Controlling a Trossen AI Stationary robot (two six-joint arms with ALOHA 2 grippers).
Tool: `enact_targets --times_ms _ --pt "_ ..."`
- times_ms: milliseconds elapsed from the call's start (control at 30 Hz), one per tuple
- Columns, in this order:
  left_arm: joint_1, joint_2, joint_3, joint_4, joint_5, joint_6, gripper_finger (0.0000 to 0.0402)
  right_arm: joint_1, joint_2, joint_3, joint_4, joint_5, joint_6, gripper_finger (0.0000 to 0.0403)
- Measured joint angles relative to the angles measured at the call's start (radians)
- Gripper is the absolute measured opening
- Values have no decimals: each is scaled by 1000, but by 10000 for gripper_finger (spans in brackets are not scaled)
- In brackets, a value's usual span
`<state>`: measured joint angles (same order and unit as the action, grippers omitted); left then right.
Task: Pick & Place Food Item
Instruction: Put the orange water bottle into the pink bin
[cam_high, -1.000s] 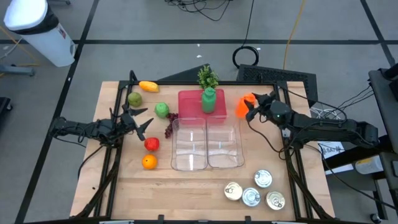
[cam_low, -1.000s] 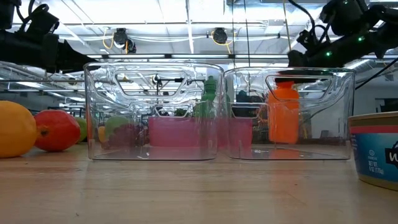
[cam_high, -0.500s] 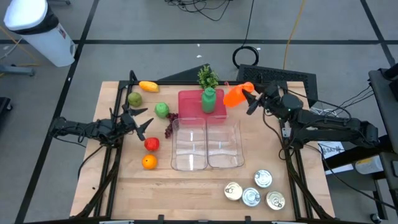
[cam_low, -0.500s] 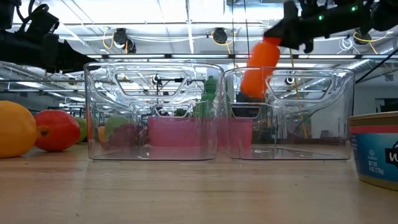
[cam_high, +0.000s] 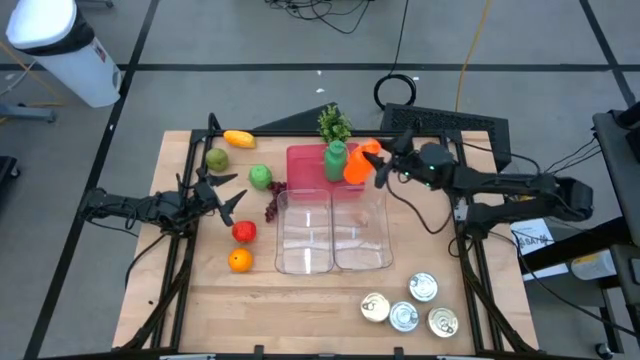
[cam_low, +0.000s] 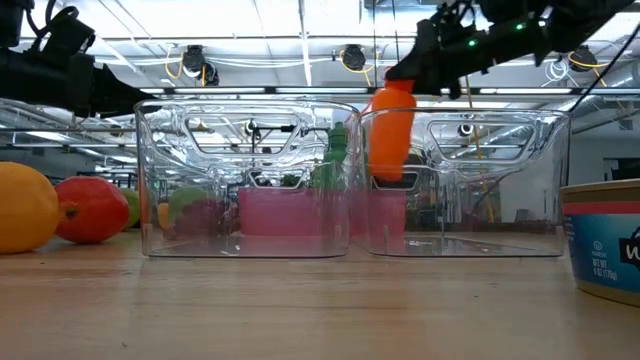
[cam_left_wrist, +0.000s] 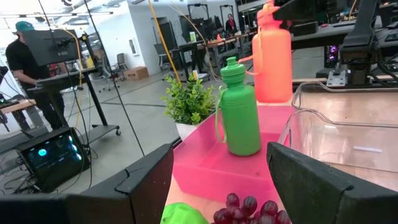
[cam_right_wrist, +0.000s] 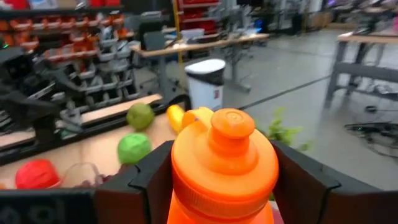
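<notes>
An orange bottle (cam_high: 356, 164) hangs in the air over the right end of the pink tray (cam_high: 308, 166), with my right gripper (cam_high: 380, 170) shut on it. A green bottle (cam_high: 336, 160) stands upright on that tray, just left of the orange one. In the left wrist view the orange bottle (cam_left_wrist: 272, 56) shows upright behind the green bottle (cam_left_wrist: 239, 115). My left gripper (cam_high: 226, 196) waits open at the table's left side, among the fruit, touching nothing. My right gripper pinches the orange bottle's body (cam_right_wrist: 186, 186) between its two fingers (cam_right_wrist: 144, 182), one on each side just below the shoulder. The fingers come level from the table's right. The bottle (cam_low: 390, 130) is lifted clear of table and tray, nearly upright, cap up.
Two clear bins (cam_high: 305, 232) (cam_high: 362, 232) stand side by side in front of the tray. Fruit lies at the left: an orange (cam_high: 239, 261), a red one (cam_high: 243, 232), green ones (cam_high: 260, 177), grapes (cam_high: 273, 200). Several cans (cam_high: 410, 305) sit front right. A small plant (cam_high: 334, 123) stands behind the tray.
My right gripper has risen and gone toward the table's left with the orange bottle. The bottle has come off the table beside the tray, tipped over on the way, and now hangs near upright above the tray's right end.
</notes>
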<state>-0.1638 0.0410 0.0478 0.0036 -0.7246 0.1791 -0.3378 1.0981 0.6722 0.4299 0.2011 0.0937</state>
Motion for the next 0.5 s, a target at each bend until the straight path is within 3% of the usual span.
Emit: enact_targets --times_ms 500 --pt "0 0 0 0 0 0 273 13 139 42 -16 4 -1 219"
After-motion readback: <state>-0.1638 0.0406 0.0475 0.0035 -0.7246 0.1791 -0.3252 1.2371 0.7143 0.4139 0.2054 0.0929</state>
